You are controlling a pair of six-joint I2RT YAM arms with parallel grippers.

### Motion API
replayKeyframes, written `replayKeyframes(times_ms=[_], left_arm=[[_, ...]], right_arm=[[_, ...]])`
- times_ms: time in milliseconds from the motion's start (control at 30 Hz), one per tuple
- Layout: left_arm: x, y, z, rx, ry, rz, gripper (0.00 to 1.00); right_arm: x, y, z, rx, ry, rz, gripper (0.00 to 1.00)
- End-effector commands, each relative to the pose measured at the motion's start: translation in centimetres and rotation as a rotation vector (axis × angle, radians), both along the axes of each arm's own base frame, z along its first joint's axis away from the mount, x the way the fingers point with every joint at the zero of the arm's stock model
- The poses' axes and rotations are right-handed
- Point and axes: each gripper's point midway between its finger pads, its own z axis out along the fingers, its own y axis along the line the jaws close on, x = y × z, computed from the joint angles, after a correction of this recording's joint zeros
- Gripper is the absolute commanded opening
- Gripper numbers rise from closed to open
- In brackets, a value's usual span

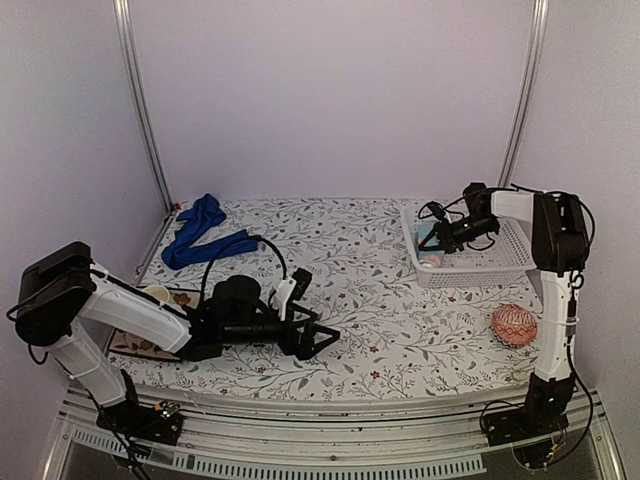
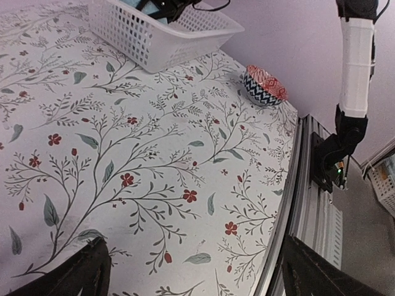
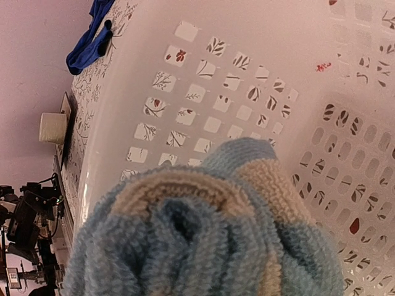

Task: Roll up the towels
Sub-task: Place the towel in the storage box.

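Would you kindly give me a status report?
Left gripper open, empty, low over table. Right gripper shut on light-blue towel inside basket. Royal-blue towel unrolled, far left.

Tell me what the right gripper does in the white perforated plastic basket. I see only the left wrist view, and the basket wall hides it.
Observer: The right gripper is shut on the light-blue terry towel with a cream band, and holds it bunched inside the white perforated plastic basket.
Operator: Where is the other towel? It is not in my view.
Observer: The long royal-blue cloth towel lies crumpled, not rolled, near the far left corner of the table, with no gripper near it.
Operator: Does anything else stand on that side?
Observer: A small cream cylinder stands close to the left arm, on its far side.
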Motion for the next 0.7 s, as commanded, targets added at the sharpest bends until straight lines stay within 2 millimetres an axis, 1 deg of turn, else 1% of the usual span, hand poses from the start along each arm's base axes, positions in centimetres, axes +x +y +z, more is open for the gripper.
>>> replayKeyframes(times_ms=[0, 67, 167, 200, 233, 300, 333, 433, 533, 567, 633, 667], left_arm=[[-0.5, -1.5, 1.1, -0.039, -0.01, -0.048, 0.97], [-0.5, -1.6, 1.1, -0.031, -0.008, -0.055, 0.97], [-0.5, -1.7, 1.1, -0.024, -0.013, -0.06, 0.97], [-0.5, -1.8, 1.0, -0.023, -0.012, -0.061, 0.97], [-0.5, -1.8, 1.0, -0.022, -0.011, -0.063, 0.97], [-0.6, -1.8, 0.8, -0.019, -0.006, -0.066, 0.97], [-0.6, -1.8, 0.6, -0.018, -0.002, -0.068, 0.97], [-0.8, -1.7, 0.3, -0.017, 0.007, -0.069, 0.97], [-0.7, -1.7, 0.1, -0.015, 0.012, -0.066, 0.97], [-0.8, -1.7, 0.1, -0.015, 0.013, -0.067, 0.97], [-0.8, -1.6, 0.1, -0.016, 0.013, -0.066, 0.97], [-0.8, -1.5, 0.1, -0.015, 0.013, -0.063, 0.97]], right_arm=[[-0.4, -0.9, -1.0, -0.04, 0.022, 0.007, 0.13], [-0.4, -1.5, -2.3, -0.09, 0.04, -0.003, 0.14], [-0.3, -1.6, -3.8, -0.096, 0.068, -0.003, 0.15], [-0.1, -1.5, -3.8, -0.099, 0.065, -0.003, 0.16], [-0.2, -1.6, -5.4, -0.109, 0.098, -0.003, 0.16], [0.0, -1.8, -6.3, -0.121, 0.113, -0.008, 0.18], [0.2, -1.9, -6.4, -0.131, 0.113, -0.011, 0.23], [0.9, -2.2, -6.4, -0.161, 0.091, -0.029, 0.33], [1.7, -2.6, -5.7, -0.216, 0.057, -0.062, 0.47], [1.9, -2.6, -5.3, -0.23, 0.044, -0.07, 0.5], [2.0, -2.7, -5.2, -0.262, 0.035, -0.074, 0.54], [2.3, -2.6, -3.8, -0.273, 0.004, -0.079, 0.56]])
